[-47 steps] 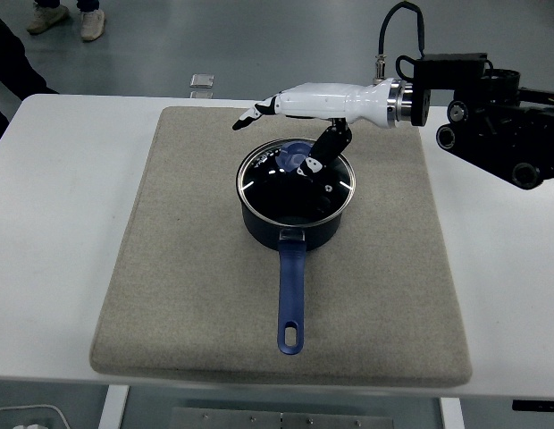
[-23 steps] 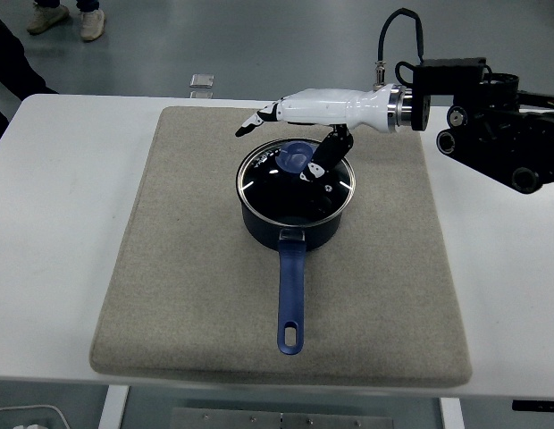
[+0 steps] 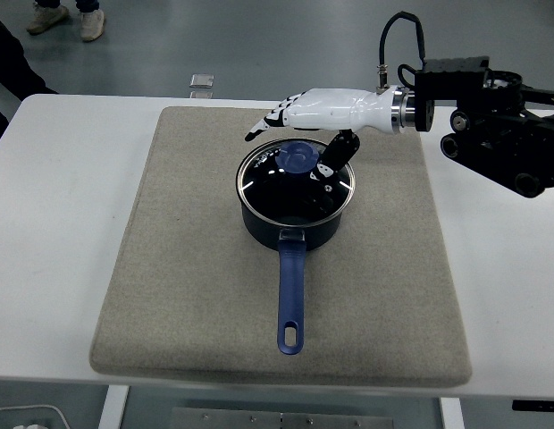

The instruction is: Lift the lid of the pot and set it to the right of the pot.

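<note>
Hovering over the far rim of the pot (image 3: 295, 210) at frame centre, the right hand (image 3: 317, 109) has its fingers (image 3: 264, 125) spread, the thumb dipping beside the blue knob (image 3: 298, 158); it holds nothing. The lid (image 3: 297, 179) sits on the pot, presumably awaiting a pinch. A grey mat (image 3: 170, 268) covers the white table (image 3: 62, 223); a person's shoes (image 3: 67, 18) show upper left.

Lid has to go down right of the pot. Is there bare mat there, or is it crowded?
Bare mat runs from the pot to the mat's right edge, and forward beside the pot handle. The left of the mat is bare too. It is crowded only over the lid, where the right hand hovers by the knob.
</note>
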You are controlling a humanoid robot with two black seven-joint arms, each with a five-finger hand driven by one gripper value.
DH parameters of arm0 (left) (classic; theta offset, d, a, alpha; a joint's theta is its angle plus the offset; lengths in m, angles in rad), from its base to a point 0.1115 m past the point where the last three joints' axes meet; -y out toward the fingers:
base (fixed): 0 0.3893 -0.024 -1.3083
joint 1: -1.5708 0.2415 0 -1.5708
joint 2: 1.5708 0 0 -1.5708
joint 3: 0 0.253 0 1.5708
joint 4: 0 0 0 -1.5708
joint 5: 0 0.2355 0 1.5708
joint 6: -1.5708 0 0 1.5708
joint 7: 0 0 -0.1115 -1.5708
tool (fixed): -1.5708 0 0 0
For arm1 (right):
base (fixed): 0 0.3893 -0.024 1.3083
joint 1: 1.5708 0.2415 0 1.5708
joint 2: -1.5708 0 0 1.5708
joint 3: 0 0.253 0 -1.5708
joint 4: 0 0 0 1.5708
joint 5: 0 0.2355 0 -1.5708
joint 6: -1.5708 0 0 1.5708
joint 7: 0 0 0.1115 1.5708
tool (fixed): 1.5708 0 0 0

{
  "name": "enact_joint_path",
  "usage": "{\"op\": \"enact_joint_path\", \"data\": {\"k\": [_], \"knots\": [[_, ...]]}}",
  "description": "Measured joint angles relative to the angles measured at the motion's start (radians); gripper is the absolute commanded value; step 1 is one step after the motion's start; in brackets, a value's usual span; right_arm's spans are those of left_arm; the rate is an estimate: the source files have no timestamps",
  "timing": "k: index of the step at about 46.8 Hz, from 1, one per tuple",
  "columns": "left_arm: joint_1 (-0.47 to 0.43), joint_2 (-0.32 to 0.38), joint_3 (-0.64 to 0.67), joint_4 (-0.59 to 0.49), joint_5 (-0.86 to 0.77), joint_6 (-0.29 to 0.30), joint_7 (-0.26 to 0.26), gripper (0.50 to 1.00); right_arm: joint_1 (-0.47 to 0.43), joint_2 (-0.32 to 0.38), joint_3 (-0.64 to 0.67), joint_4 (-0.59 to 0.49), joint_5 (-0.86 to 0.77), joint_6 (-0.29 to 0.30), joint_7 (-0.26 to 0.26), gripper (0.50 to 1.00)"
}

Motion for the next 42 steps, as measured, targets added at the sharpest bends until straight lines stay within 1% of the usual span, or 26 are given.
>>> {"op": "enact_joint_path", "data": {"k": [7,16,25,30,31,33,37,38,40,42], "knots": [[-0.001,0.000,0.000,0.000,0.000,0.000,0.000,1.000,0.002,-0.003,0.000,0.000,-0.031,-0.002,0.000,0.893],[0.000,0.000,0.000,0.000,0.000,0.000,0.000,1.000,0.004,-0.005,-0.019,0.000,-0.083,-0.040,0.000,0.889],[-0.001,0.000,0.000,0.000,0.000,0.000,0.000,1.000,0.004,-0.006,-0.022,0.000,-0.093,-0.042,0.000,0.887],[0.000,0.000,0.000,0.000,0.000,0.000,0.000,1.000,0.005,-0.006,-0.022,0.000,-0.094,-0.040,0.000,0.877],[0.000,0.000,0.000,0.000,0.000,0.000,0.000,1.000,0.005,-0.006,-0.022,0.000,-0.094,-0.039,0.000,0.864],[0.000,0.000,0.000,0.000,0.000,0.000,0.000,1.000,0.004,-0.006,-0.023,0.000,-0.094,-0.037,0.000,0.803],[0.000,0.000,0.000,0.000,0.000,0.000,0.000,1.000,0.003,-0.005,-0.039,0.000,-0.093,-0.035,0.000,0.703],[0.000,0.000,0.000,0.000,0.000,0.000,0.000,1.000,0.003,-0.005,-0.044,0.001,-0.093,-0.035,0.000,0.685],[0.000,0.000,0.000,0.000,0.000,0.000,0.000,1.000,0.003,-0.005,-0.051,0.001,-0.089,-0.035,0.000,0.672],[0.000,0.000,0.000,0.000,0.000,0.000,0.000,1.000,0.003,-0.005,-0.055,0.001,-0.088,-0.034,0.000,0.646]]}}
